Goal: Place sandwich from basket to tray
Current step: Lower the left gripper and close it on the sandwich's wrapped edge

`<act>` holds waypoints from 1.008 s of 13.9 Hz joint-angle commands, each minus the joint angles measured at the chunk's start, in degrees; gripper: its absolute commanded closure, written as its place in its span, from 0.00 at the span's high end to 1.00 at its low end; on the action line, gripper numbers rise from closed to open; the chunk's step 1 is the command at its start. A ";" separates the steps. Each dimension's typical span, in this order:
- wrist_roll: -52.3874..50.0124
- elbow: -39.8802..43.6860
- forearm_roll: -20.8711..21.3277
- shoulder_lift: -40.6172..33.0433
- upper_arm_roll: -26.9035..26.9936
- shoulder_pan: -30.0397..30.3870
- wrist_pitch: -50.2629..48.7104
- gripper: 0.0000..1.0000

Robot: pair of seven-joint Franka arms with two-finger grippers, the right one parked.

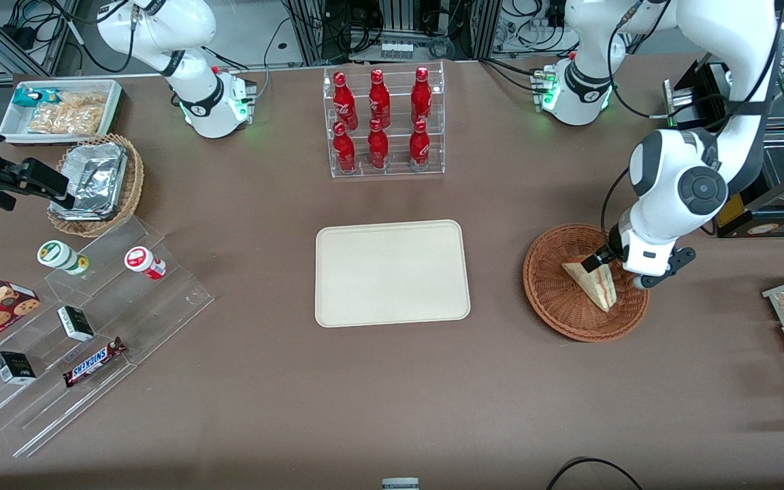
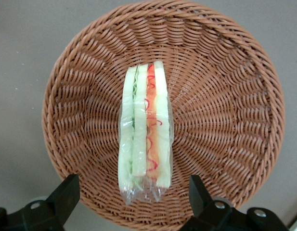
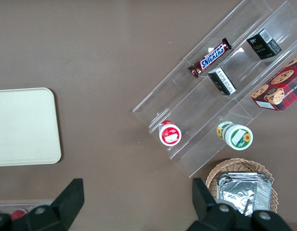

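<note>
The tray (image 1: pixel 392 272) lies bare at mid-table, well apart from the basket (image 1: pixel 555 299) toward the working arm's end. The left arm bends down over the basket, its wrist pointing straight down. The gripper (image 2: pixel 134 202) hangs spread wide, holding nothing, its fingers (image 2: pixel 66 195) still well above the wrapped sandwich (image 2: pixel 145 130) lying in the basket.

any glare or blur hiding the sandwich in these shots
Left wrist view: sandwich sharp, its clear wrap showing only faint sheen, basket weave crisp, open gripper hovering above. Front view: evenly lit, soft shadows, the arm partly covers the sandwich; tray plain, no glare.
</note>
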 commanded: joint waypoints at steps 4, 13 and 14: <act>-3.34 -0.15 -0.30 4.71 -0.05 0.05 5.05 1.00; -2.82 6.42 -0.04 5.06 -0.39 -0.21 -5.28 0.03; -2.21 8.97 -0.04 5.06 -1.44 -0.21 -8.71 0.03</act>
